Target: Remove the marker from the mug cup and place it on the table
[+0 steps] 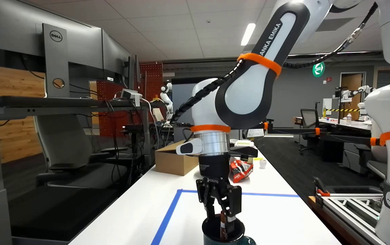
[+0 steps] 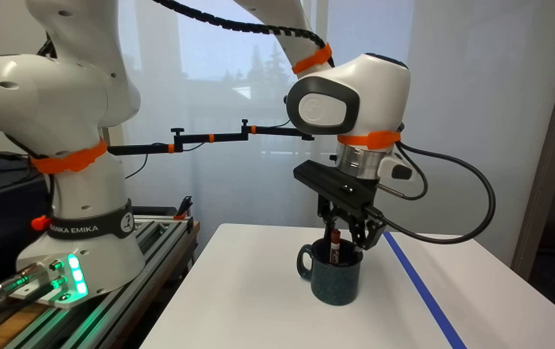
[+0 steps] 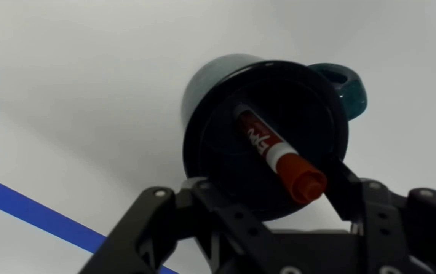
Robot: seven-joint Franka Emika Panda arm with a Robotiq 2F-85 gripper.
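Note:
The mug cup (image 1: pixel 212 241) is dark green with a black rim. It stands upright on the white table (image 2: pixel 243 295) and shows in an exterior view (image 2: pixel 335 286) and the wrist view (image 3: pixel 212 82). The marker (image 3: pixel 267 142), with a red-orange cap, leans inside the mug, cap end up; it also shows in both exterior views (image 1: pixel 222 226) (image 2: pixel 335 247). My gripper (image 3: pixel 269 171) is open, pointing down at the mug's mouth. Its fingers are on either side of the marker, whose cap is close to one finger. Whether they touch, I cannot tell. The marker's lower end is hidden in exterior views.
Blue tape (image 1: pixel 168 217) runs along the table, also in the wrist view (image 3: pixel 39 213). A cardboard box (image 1: pixel 174 162), a red bag (image 1: pixel 241 170) and a white cup (image 1: pixel 262 163) stand at the table's far end. The mug's handle (image 2: pixel 303 261) sticks out sideways.

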